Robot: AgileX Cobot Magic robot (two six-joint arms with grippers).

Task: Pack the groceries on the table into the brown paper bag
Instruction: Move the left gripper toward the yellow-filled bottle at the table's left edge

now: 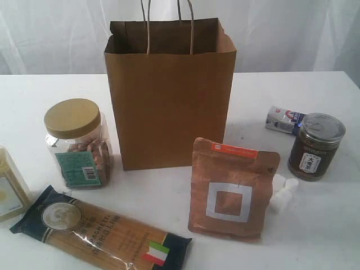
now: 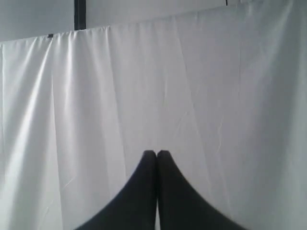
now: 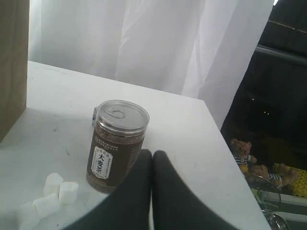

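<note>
Right now both of my claws are pressed together and hold nothing. My left claw (image 2: 157,154) has its two black tips touching and faces a creased white curtain (image 2: 201,81); no groceries show in its camera. My right claw (image 3: 152,154) is closed tip to tip well above the table, away from the dark silver-lidded jar (image 3: 115,146). That jar is a clear cylinder of dark brown contents with a ring-pull metal lid and a dark label reading 大麦茶 on a white panel. The white marshmallows (image 3: 53,194), soft stubby cylinders, lie loose on the tabletop (image 3: 182,124) near its base

The brown paper bag (image 1: 169,107) stands upright and open at the back middle, matte kraft paper with crisp folds and twisted paper handles (image 1: 147,28). All the groceries lie outside it. In front of it to the right is the copper pouch (image 1: 230,191), metallic foil with a silver square frame and an orange strip whose print is too small to read. The small white-blue carton (image 1: 284,120) lies behind the dark jar. Left of the bag stands the tan-lidded clear nut jar (image 1: 76,146), plastic, with a teal barcode label and pinkish-brown nuts inside. In front of it the spaghetti packet (image 1: 101,233) lies flat, showing pale strands, a round emblem, the word SPAGHETTI and an Italian flag (image 1: 156,253). The pale box (image 1: 10,191) sits at the left edge, cut off by the frame
</note>
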